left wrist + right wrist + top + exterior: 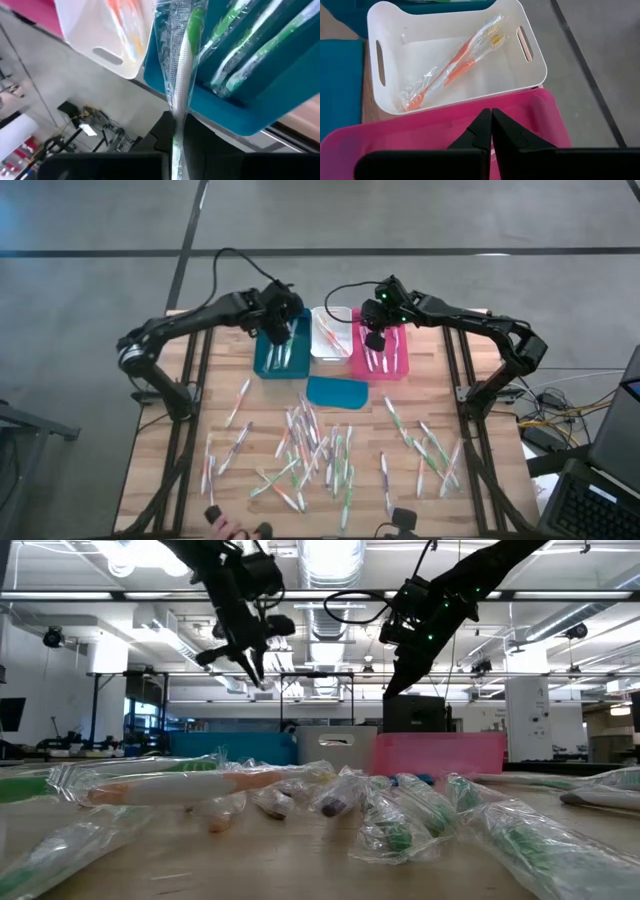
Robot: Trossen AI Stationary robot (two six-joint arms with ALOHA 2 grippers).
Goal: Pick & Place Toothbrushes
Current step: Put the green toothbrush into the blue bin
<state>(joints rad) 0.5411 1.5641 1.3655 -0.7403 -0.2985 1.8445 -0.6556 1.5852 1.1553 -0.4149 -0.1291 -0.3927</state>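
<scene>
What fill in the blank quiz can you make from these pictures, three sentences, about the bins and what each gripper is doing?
1. The left gripper holds a wrapped green toothbrush over the ____ bin.
2. The orange toothbrushes lie in the ____ bin.
3. The right gripper, shut and empty, hangs over the ____ bin.

Missing words: teal; white; pink

Teal bin (270,360), white bin (329,332), pink bin (385,355), seemingly green-and-white wrapped toothbrush (182,60), orange toothbrushes (455,65).
</scene>
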